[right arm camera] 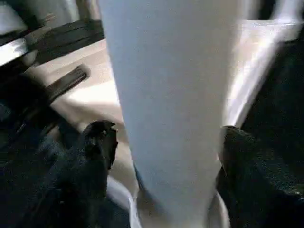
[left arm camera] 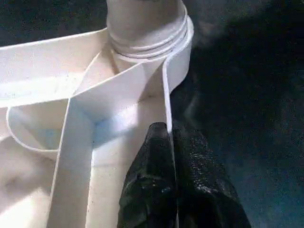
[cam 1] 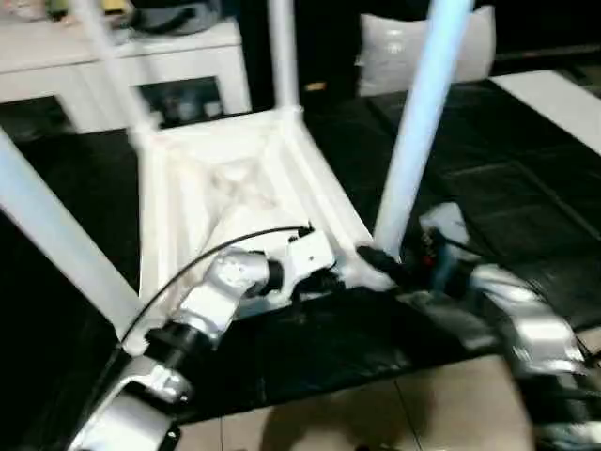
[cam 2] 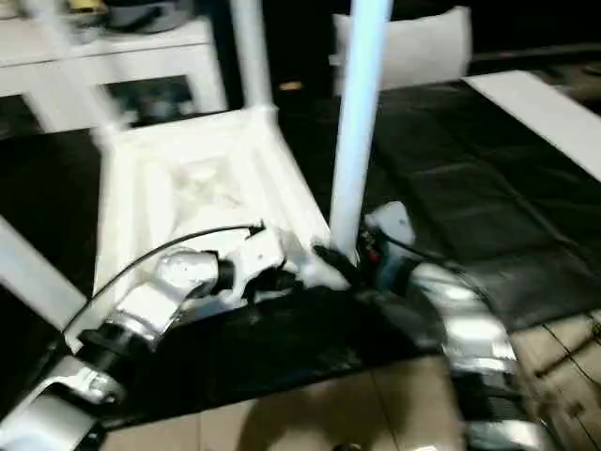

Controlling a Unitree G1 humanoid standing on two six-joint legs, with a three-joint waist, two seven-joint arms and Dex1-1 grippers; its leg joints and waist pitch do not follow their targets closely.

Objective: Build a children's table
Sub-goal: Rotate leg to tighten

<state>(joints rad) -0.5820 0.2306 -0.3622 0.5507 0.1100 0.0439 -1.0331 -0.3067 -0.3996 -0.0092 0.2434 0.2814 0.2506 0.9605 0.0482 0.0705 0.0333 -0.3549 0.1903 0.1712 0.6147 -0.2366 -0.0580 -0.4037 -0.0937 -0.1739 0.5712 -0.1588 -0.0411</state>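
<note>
The children's table lies upside down on a black mat, its ribbed white top (cam 1: 235,188) facing up. Legs stand in its corner sockets: near right (cam 1: 418,122), near left (cam 1: 56,235) and two far ones (cam 1: 282,47). My left gripper (left arm camera: 168,130) is shut on the thin rim wall (left arm camera: 166,85) of the top, close to the near right socket (left arm camera: 147,28). My right gripper (right arm camera: 164,137) sits around the base of the near right leg (right arm camera: 175,71). Its fingers (right arm camera: 99,142) stand apart on either side, with a gap showing beside the leg.
A white cabinet (cam 1: 122,56) stands at the back left and a white cushion (cam 1: 413,47) at the back. A white panel (cam 1: 554,103) lies at the right on the black mat (cam 1: 488,169). Tan floor tiles (cam 1: 376,413) run along the near edge.
</note>
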